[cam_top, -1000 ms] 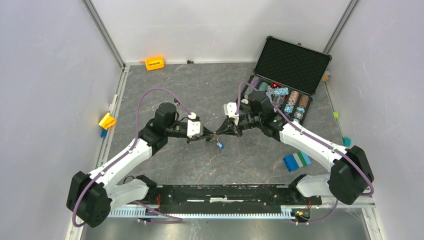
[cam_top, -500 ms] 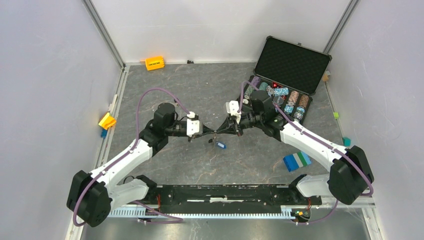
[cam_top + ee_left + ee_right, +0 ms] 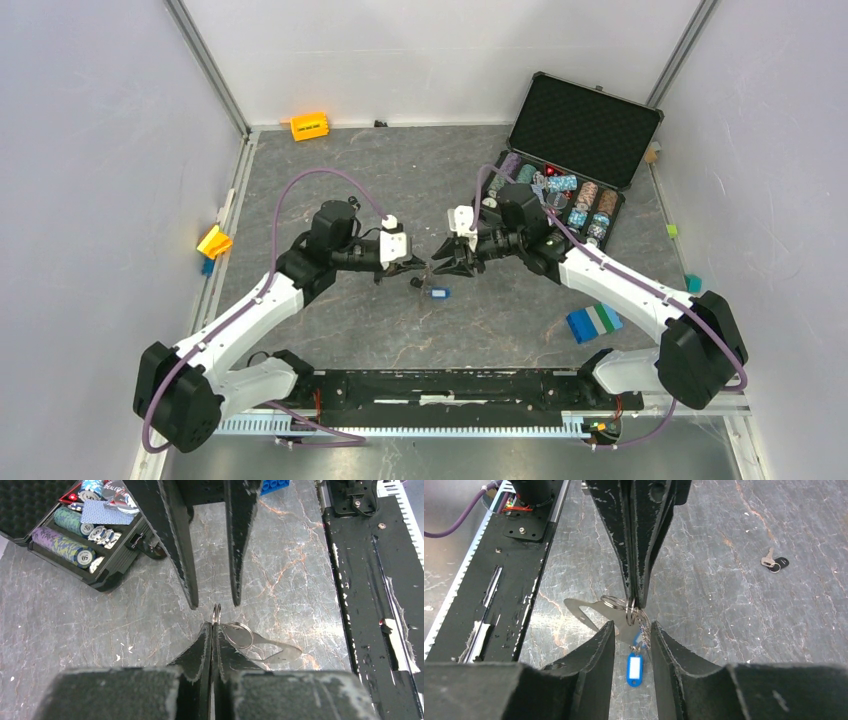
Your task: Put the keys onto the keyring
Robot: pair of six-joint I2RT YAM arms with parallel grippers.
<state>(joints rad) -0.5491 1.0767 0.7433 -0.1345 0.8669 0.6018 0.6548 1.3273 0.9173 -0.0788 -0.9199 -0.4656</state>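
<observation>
Two robot arms meet nose to nose over the middle of a grey marbled table (image 3: 330, 160), somewhat nearer its front edge than its back. The left gripper (image 3: 212, 630) has its fingers pressed together, pinching the wire loop of the keyring (image 3: 250, 642), whose flat metal tab hangs out to one side above the tabletop. The right gripper (image 3: 633, 625) faces it with fingers spread, one tip on either side of the loop and neither gripping anything. The blue key (image 3: 635, 669) sits just under the loop; it is already threaded on. The black key (image 3: 776, 562) lies flat on the table, well apart from both grippers. An open poker chip case (image 3: 585, 125) stands at the far right corner.
</observation>
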